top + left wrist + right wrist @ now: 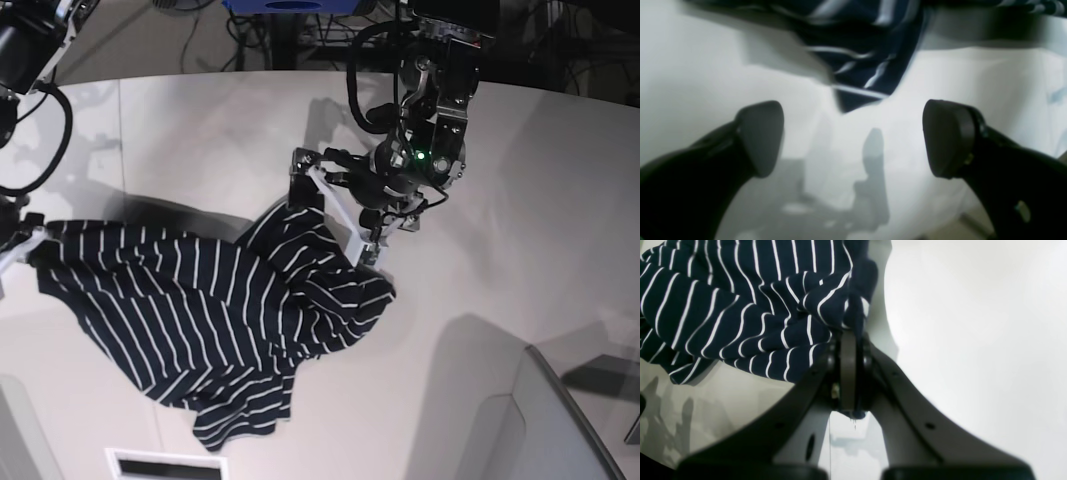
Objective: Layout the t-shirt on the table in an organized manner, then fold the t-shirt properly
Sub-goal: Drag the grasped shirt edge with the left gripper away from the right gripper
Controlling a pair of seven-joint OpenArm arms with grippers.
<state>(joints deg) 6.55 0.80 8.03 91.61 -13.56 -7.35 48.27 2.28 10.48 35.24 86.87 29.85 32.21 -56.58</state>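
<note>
The t-shirt [220, 310], dark navy with thin white stripes, lies crumpled on the white table [500, 300], stretched toward the left. My right gripper [20, 245] is at the far left of the base view, shut on the shirt's edge. In the right wrist view the pads [848, 350] pinch the fabric [740, 306], which bunches beyond them. My left gripper [338, 222] hangs open over the shirt's upper right part. In the left wrist view its fingers [760, 136] stand wide apart with nothing between them, and the blurred shirt [867, 50] sits just beyond the fingertips.
A pale grey raised box [560, 420] stands at the lower right of the table. A white slotted panel [165, 465] lies at the front edge. Cables and dark equipment [300, 20] sit behind the table's curved far edge.
</note>
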